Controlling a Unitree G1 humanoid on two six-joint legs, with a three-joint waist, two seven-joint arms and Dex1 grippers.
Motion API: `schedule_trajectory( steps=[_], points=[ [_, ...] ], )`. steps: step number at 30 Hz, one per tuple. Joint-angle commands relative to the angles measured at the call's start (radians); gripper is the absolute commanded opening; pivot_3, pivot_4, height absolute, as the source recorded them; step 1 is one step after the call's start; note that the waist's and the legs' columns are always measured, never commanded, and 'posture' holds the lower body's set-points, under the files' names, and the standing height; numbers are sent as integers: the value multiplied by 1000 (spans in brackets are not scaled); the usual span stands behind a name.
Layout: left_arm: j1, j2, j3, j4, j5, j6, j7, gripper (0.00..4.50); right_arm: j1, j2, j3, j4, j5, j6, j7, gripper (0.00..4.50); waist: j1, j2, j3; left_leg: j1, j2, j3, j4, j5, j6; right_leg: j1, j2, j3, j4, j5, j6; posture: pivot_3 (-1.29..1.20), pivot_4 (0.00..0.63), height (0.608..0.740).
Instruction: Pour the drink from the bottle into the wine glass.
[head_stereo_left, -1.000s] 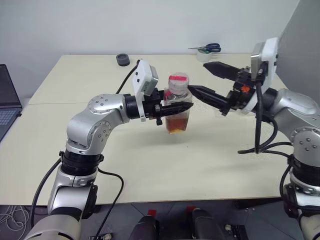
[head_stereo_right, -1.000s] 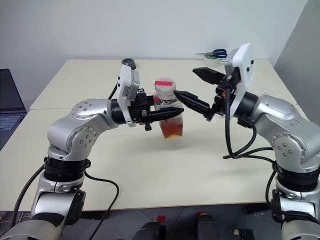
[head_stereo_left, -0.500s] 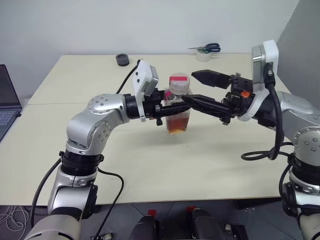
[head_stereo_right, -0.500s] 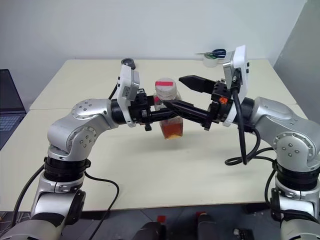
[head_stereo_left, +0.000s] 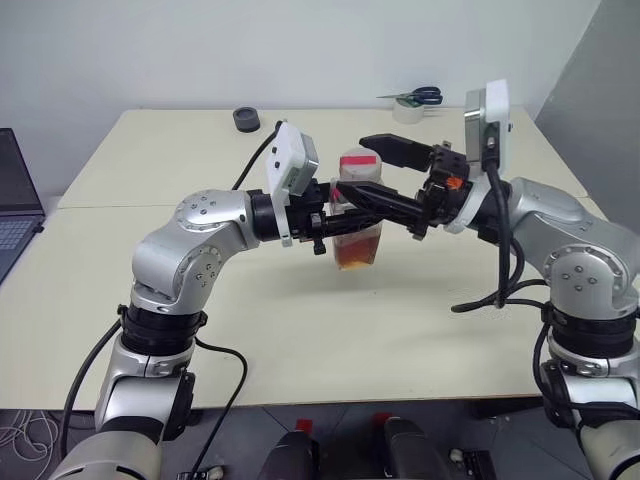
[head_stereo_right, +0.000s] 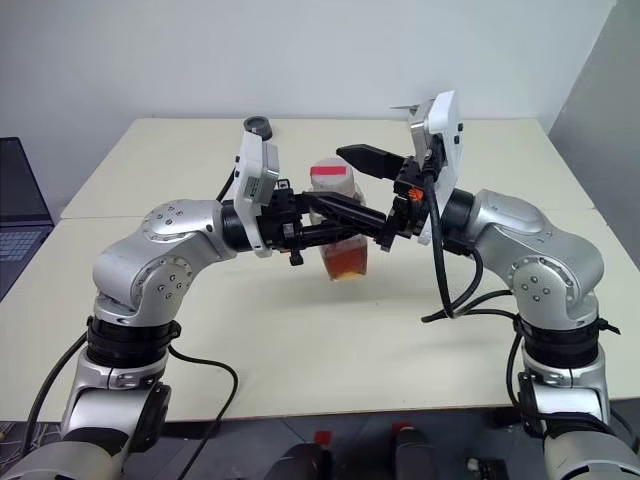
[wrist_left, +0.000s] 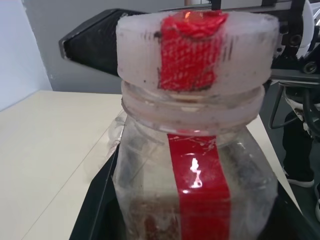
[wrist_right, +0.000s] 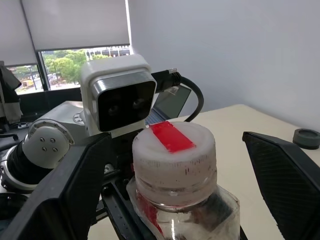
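Black right fingers (head_stereo_left: 372, 170) have moved in, straddling the cap (head_stereo_left: 360, 165).

A cream tabletop (head_stereo_left: 150, 300) carries a black ring (head_stereo_left: 245, 119) and blue-handled scissors (head_stereo_left: 420, 96), both well behind the claws; a laptop (head_stereo_left: 15, 200) sits far left.

Both silver arms reach inward at chest height: the left gripper (head_stereo_left: 345, 220) points right, black fingers clamped tight, while the right gripper (head_stereo_left: 365, 170) points left, fingers spread wide.

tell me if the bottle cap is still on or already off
On. The white-and-red cap sits on the bottle, with the right gripper's open fingers either side of it.
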Motion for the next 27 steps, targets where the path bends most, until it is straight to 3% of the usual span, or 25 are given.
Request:
schedule_trajectory(
  steps=[1,6,12,16,24,27],
  points=[
    [-5,7,29,-42,-14,-6,7,1779,-25,6,-17,-17,7,-21,14,3551,0,0,0,0,0,0,0,0,0,0,0,0,0,0,0,0,150,740],
    [-5,5,29,-45,-17,-4,9,1779,-29,17,-32,-14,11,-16,-4,1852,0,0,0,0,0,0,0,0,0,0,0,0,0,0,0,0,150,740],
    [-1,4,26,-45,-20,0,11,1779,-60,13,-47,-8,-7,-31,-18,1859,0,0,0,0,0,0,0,0,0,0,0,0,0,0,0,0,150,740],
    [8,5,25,-57,-30,7,15,1779,-111,-67,11,6,-176,-166,78,1859,0,0,0,0,0,0,0,0,0,0,0,0,0,0,0,0,150,740],
    [8,-4,22,-61,-32,9,26,1779,-189,8,-147,108,128,76,-97,1859,0,0,0,0,0,0,0,0,0,0,0,0,0,0,0,0,150,740],
    [10,-3,25,-64,-34,14,27,1779,-169,-49,-76,56,1,-8,-25,1859,0,0,0,0,0,0,0,0,0,0,-1,0,-1,0,0,0,150,740]
  ],
)
